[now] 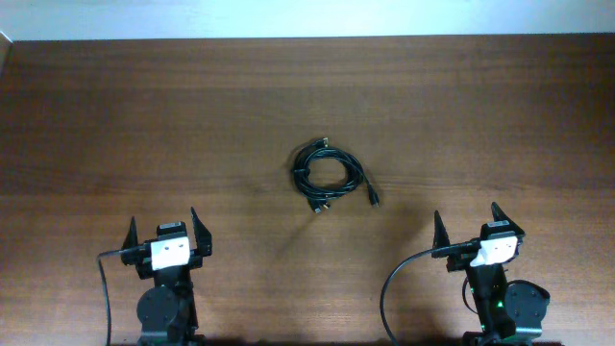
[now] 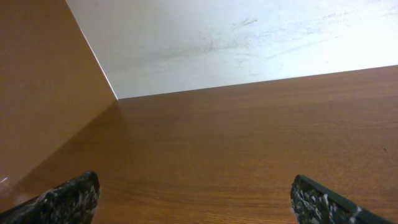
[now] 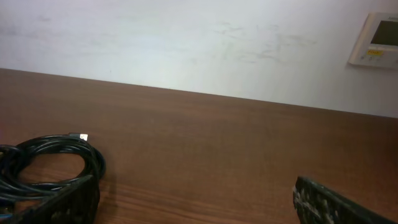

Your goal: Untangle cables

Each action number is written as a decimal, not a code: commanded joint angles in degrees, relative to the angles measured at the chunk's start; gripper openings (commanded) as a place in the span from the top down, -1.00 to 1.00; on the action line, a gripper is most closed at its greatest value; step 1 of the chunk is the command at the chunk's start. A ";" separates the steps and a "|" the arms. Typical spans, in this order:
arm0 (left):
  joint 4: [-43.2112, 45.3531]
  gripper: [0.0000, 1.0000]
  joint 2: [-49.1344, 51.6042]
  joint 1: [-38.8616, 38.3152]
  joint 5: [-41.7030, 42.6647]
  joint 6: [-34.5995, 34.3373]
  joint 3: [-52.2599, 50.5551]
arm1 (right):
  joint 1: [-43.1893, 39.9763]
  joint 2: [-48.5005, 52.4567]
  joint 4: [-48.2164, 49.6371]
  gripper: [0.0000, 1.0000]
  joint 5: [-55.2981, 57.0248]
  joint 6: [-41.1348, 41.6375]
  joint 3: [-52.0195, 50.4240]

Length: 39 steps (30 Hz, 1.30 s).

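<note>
The cables (image 1: 329, 174) lie as one tangled coil of thin glossy black cords with small plug ends on the middle of the wooden table (image 1: 144, 115). In the right wrist view the coil (image 3: 53, 163) shows at the lower left, partly behind my left finger. My left gripper (image 1: 165, 231) is open and empty near the front edge, well left of the coil. My right gripper (image 1: 467, 226) is open and empty at the front right, apart from the coil. The left wrist view shows my open jaws (image 2: 196, 199) over bare wood, no cables.
A white wall (image 3: 186, 43) runs behind the table's far edge, with a small wall panel (image 3: 375, 40) at the right. A brown side board (image 2: 43, 93) stands at the table's left. Thicker black arm wires (image 1: 389, 288) loop near the front.
</note>
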 commanded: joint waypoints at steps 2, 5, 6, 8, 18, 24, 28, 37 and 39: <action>0.79 -0.97 -0.50 0.28 2.56 -3.30 -0.35 | -0.07 -0.33 0.94 -0.97 -1.73 3.28 -0.28; 3.82 -0.97 -0.48 0.28 16.20 -8.24 1.66 | -0.07 -0.33 2.80 -0.97 -9.53 14.64 1.01; -1.57 -0.97 -0.26 0.28 17.51 -8.90 5.86 | -0.04 -0.33 1.73 -0.97 -15.89 14.69 4.07; -9.07 -0.97 0.98 0.28 19.74 -9.33 11.98 | -0.04 -0.33 -4.72 -0.97 -18.36 15.32 9.94; -20.92 -0.97 9.70 0.28 59.84 -20.20 27.91 | -0.04 6.16 -57.68 -0.97 -30.80 14.05 47.30; -25.07 -0.97 26.08 -1.53 58.01 -12.37 35.80 | -0.04 21.79 -61.29 -0.97 -32.00 3.17 48.50; -37.24 -0.97 46.07 -9.05 38.99 -8.55 52.19 | -0.04 48.30 -79.65 -0.97 -19.54 -4.55 58.93; -36.85 -0.97 56.00 -9.60 42.42 -5.51 52.76 | 8.61 71.19 -64.41 -0.98 -26.77 -5.18 59.19; -35.12 -0.97 56.41 -9.60 40.48 -5.51 52.76 | 14.43 71.04 -54.42 -0.97 -25.18 -4.96 59.19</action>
